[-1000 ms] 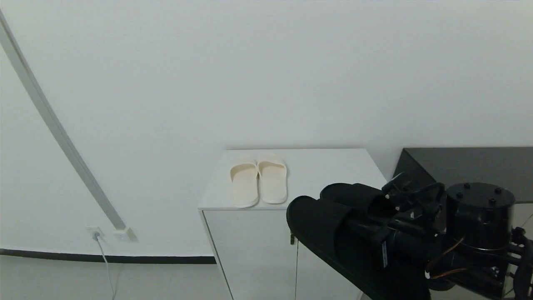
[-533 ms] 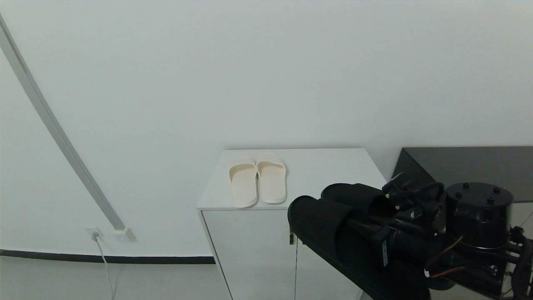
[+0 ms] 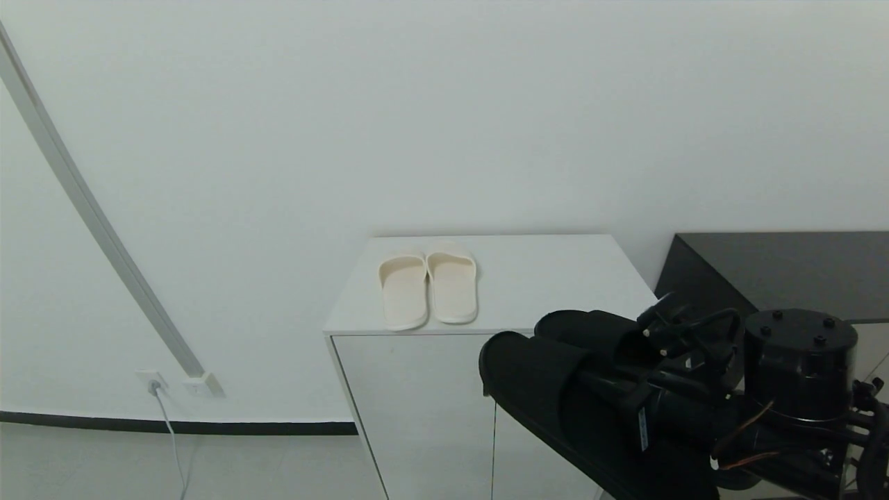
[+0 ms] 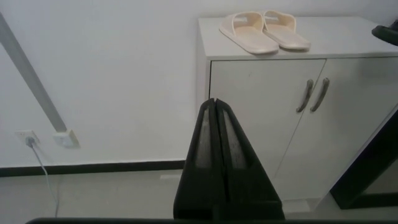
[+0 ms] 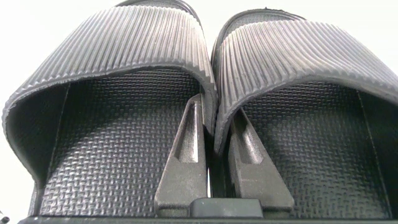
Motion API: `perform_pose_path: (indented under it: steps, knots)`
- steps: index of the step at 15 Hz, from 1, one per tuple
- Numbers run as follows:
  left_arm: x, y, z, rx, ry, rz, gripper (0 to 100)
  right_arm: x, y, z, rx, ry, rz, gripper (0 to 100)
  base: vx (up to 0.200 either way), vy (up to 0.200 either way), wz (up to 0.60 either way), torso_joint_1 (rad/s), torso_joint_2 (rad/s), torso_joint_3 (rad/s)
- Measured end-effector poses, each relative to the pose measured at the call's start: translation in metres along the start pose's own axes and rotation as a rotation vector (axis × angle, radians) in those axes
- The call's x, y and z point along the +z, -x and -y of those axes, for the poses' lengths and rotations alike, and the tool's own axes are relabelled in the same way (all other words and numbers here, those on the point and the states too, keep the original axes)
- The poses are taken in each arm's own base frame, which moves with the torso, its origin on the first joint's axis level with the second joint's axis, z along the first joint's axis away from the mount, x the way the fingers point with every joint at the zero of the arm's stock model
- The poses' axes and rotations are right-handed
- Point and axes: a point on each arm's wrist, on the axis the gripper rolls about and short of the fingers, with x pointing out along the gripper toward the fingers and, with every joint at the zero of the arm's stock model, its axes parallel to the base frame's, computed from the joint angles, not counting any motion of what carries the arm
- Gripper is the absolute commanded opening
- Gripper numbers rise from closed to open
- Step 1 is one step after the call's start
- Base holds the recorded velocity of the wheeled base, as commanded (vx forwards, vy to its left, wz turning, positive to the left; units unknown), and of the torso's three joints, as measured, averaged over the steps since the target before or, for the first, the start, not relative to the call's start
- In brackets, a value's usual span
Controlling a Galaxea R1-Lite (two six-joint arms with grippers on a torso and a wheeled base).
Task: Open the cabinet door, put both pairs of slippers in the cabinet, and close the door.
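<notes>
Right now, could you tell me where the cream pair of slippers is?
In the head view, the cream slippers sit side by side on top of the white cabinet, toward its left side and front edge.

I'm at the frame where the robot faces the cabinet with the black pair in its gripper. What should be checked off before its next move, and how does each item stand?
1. Grip on the black slippers: ok. The right gripper has its fingers pinching the pair's two inner walls together.
2. Are the cabinet doors open: not ok, both are closed.
3. Is the left gripper free for the handles: ok, it is shut on nothing, short of the cabinet.
4. Are the cream slippers stowed: not ok, they lie on the cabinet top.
5. Room inside the cabinet: cannot tell, the closed doors hide it.
</notes>
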Motion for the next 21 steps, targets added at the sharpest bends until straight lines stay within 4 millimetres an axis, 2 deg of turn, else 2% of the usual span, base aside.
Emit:
perform_pose_path:
  steps: [1,8,21]
  knots:
    - [0.0000,0.0000,0.0000,0.000,0.001,0.000,100,0.0000,0.0004,-0.0005,0.001,0.001,0.000,0,0.000,0.000,0.00,-0.159,0.36,0.207]
    - [0.0000,0.0000,0.0000,0.000,0.001,0.000,100,-0.0007,0.0015,-0.0028,0.008,0.003,0.008,0,0.000,0.000,0.00,-0.169,0.40,0.224]
    - [0.0000,0.0000,0.0000,0.000,0.001,0.000,100,-0.0037,0.0001,-0.0023,0.008,0.001,-0.007,0,0.000,0.000,0.00,-0.206,0.53,0.321]
